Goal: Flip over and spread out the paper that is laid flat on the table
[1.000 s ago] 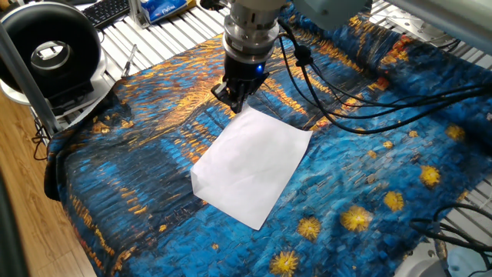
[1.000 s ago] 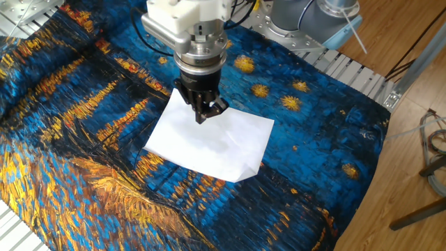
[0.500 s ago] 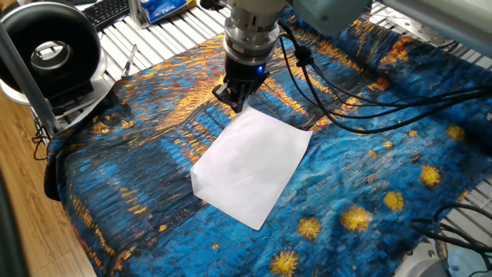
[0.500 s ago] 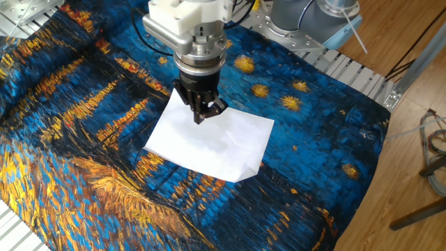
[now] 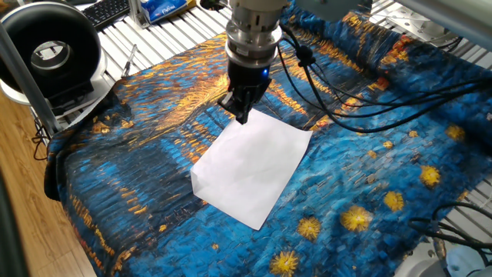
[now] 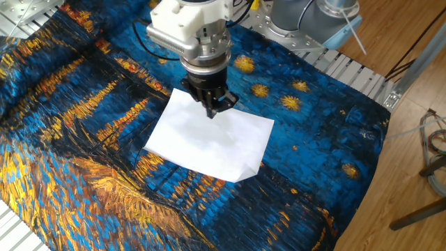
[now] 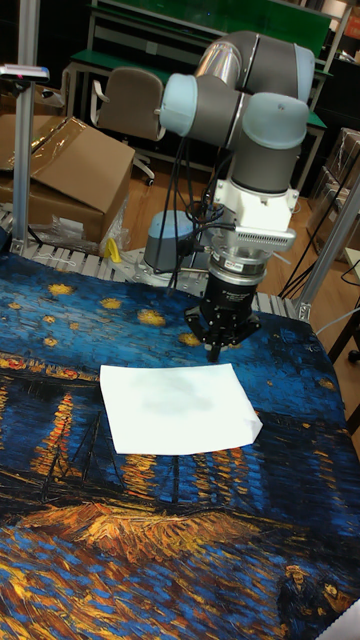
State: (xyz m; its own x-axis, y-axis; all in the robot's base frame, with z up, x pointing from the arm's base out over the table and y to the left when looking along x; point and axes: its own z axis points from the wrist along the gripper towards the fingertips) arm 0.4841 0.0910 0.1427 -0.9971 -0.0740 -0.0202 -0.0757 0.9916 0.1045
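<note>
Jaws pinched together, holding nothing, high over your paper's (image 5: 250,166) middle; the sheet lies flat on the tabletop (image 5: 369,177).

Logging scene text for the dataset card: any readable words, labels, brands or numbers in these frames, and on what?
None readable.
paper: plain white, no print.
blue box at the top edge of one fixed view: white lettering, too small and blurred to read.
keyboard: key legends too small to read.
gripper and arm: no legible markings.
cardboard box: no legible text.
</note>
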